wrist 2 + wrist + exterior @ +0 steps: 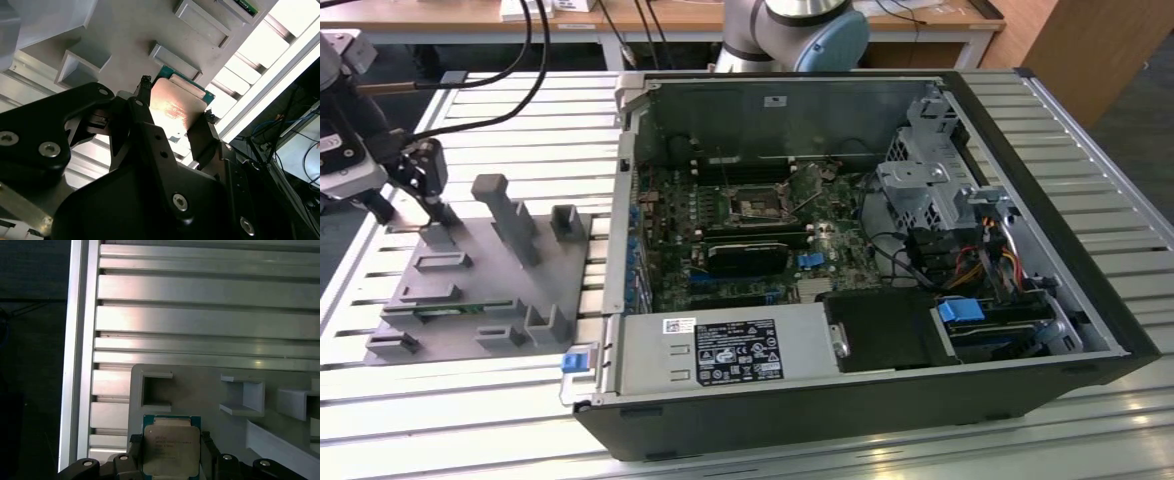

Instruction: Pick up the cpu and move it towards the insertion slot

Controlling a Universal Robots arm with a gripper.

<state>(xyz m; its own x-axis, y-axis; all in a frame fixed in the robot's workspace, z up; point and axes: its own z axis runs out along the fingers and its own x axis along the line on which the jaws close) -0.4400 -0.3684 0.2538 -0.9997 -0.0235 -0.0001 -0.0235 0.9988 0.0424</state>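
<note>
Jaws are gripping the cpu (171, 447) by two opposite edges, holding it flat, lid up, over the grey fixture (494, 270) on the surface (494, 110). Well apart, toward the exterior view's right, the insertion slot (754, 206) is lying inside the open case (854, 410). The cpu is showing square: no long axis.

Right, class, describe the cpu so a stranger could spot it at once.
Beside the open computer case, on the exterior view's left, lies a grey plate. At its corner the gripper clasps the cpu: flat, silver, green-rimmed, unlike the grey blocks.
</note>
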